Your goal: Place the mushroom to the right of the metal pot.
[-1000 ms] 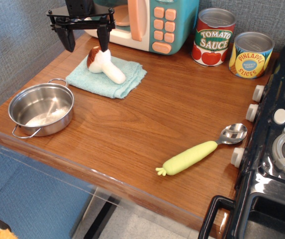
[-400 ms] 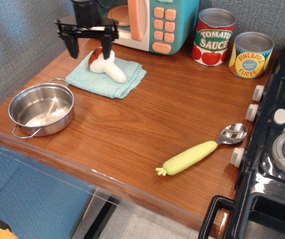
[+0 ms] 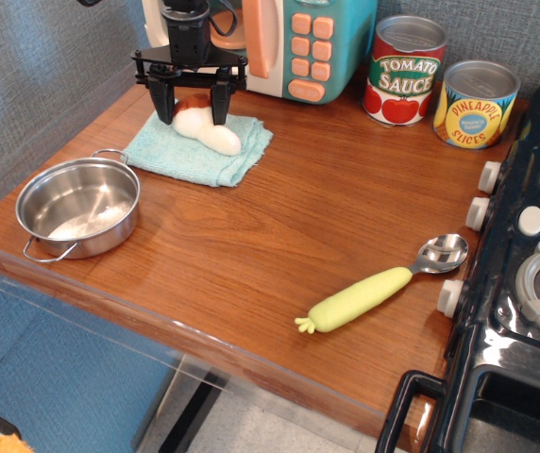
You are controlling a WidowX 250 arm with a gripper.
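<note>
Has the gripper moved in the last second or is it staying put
Yes. The gripper has shifted right, toward the toy microwave, and come down so its open fingers straddle the mushroom on the blue cloth.

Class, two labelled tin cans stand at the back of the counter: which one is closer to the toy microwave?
The red-and-green Tomato Sauce can, standing right beside the teal toy microwave; the yellow Pineapple Slices can is farther right, nearer the stove.

My gripper (image 3: 193, 106) straddles the mushroom (image 3: 206, 132) on the cloth (image 3: 197, 151), behind and right of the metal pot (image 3: 78, 206).
</note>
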